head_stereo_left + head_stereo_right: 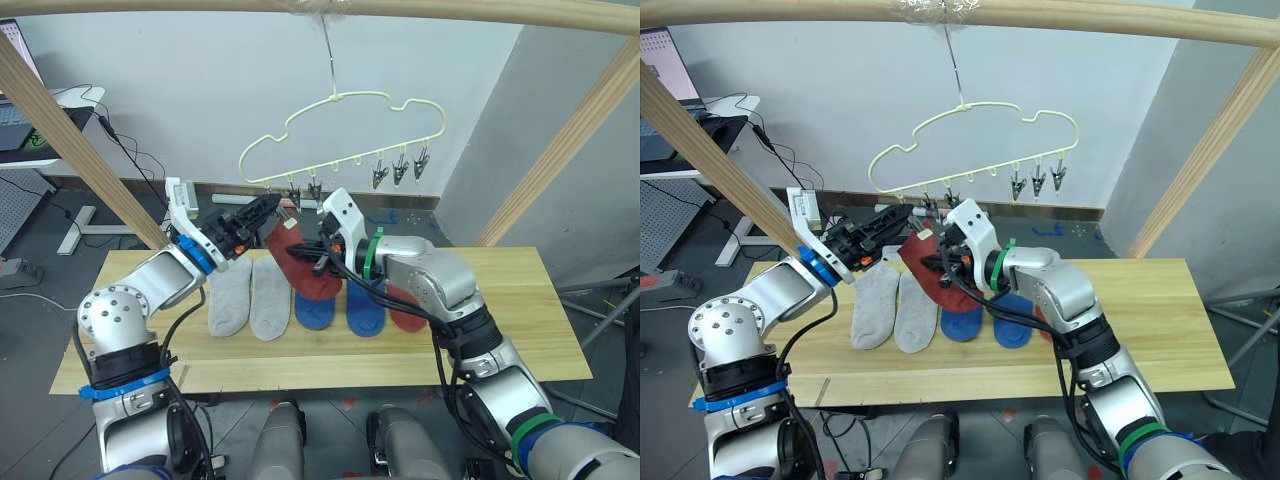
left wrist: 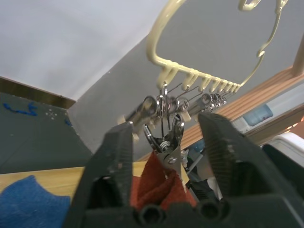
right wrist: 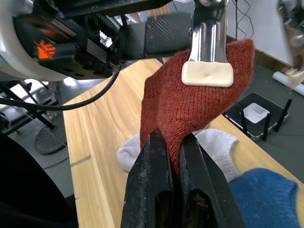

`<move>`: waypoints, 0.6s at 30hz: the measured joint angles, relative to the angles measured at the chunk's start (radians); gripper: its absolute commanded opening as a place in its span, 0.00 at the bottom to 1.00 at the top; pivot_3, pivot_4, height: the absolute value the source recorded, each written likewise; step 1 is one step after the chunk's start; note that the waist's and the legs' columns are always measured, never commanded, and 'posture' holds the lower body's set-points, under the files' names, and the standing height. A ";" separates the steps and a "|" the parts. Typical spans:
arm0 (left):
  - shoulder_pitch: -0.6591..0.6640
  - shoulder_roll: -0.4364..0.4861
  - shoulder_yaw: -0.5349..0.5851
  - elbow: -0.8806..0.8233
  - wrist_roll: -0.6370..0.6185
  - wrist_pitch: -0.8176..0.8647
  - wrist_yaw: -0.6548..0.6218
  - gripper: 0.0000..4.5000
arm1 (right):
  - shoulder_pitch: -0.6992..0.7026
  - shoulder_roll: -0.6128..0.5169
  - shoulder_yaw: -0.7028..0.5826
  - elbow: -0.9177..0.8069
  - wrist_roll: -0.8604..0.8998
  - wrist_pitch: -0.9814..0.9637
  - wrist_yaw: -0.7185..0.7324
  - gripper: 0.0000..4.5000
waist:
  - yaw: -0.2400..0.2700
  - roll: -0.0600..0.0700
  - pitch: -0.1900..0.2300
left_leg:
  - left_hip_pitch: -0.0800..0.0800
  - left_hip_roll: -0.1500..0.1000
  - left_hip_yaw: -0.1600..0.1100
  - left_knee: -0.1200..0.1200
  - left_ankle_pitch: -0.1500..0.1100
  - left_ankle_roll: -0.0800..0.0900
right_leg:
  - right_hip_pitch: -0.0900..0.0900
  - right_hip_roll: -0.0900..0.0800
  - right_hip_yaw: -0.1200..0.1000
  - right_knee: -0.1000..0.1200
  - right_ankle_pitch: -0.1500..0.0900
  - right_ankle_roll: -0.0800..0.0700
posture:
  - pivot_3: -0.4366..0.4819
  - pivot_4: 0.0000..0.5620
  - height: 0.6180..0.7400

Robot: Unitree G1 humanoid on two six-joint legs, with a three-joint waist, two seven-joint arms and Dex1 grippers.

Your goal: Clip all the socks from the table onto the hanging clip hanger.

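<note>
Clipping first sock: red sock point(image 1: 296, 262) hangs pinched in an end clip point(image 2: 167, 142) of the hanger point(image 1: 340, 130), right gripper point(image 3: 175, 156) clamped on it below, left gripper point(image 2: 167, 156) spread around the clip. Five socks point(image 1: 312, 300) remain on table point(image 1: 520, 320) beneath both.

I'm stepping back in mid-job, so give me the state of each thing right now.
Left gripper: open, around the clip.
Right gripper: shut on the raised rust sock.
Raised rust sock: lifted, top edge in a clip.
Clip hanger: hanging from the pole.
Grey socks: flat on the table.
Blue socks: on the table.
</note>
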 measured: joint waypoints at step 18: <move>0.183 0.129 -0.045 -0.205 0.141 -0.100 -0.002 1.00 | 0.085 0.049 -0.012 -0.001 0.025 0.002 0.000 0.99 | 0.018 -0.001 0.001 | 0.000 0.000 0.000 -0.001 0.000 0.000 | 0.000 -0.001 0.000 -0.001 0.000 0.000 | 0.56 0.41 1.00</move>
